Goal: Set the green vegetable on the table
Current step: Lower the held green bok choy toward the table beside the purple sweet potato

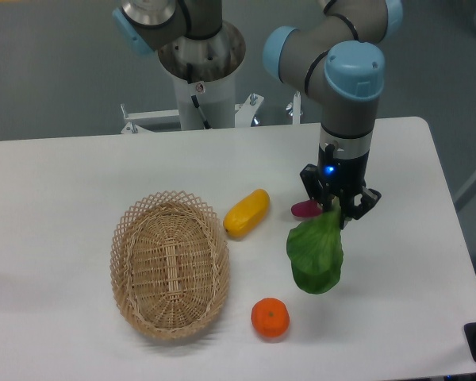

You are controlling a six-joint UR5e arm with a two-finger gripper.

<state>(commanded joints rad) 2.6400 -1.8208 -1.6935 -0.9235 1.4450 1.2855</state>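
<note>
The green vegetable [316, 252] hangs floppy below my gripper [334, 211], which is shut on its upper stem end. Its leafy lower part droops down toward the white table [397, 302], to the right of the basket; I cannot tell whether the tip touches the surface. The gripper stands vertical over the right middle of the table.
An oval wicker basket [170, 264] lies at the left centre. A yellow oblong vegetable [247, 213] lies beside it. A small purple vegetable [304, 209] sits just left of the gripper. An orange [270, 317] rests in front, below the green leaf.
</note>
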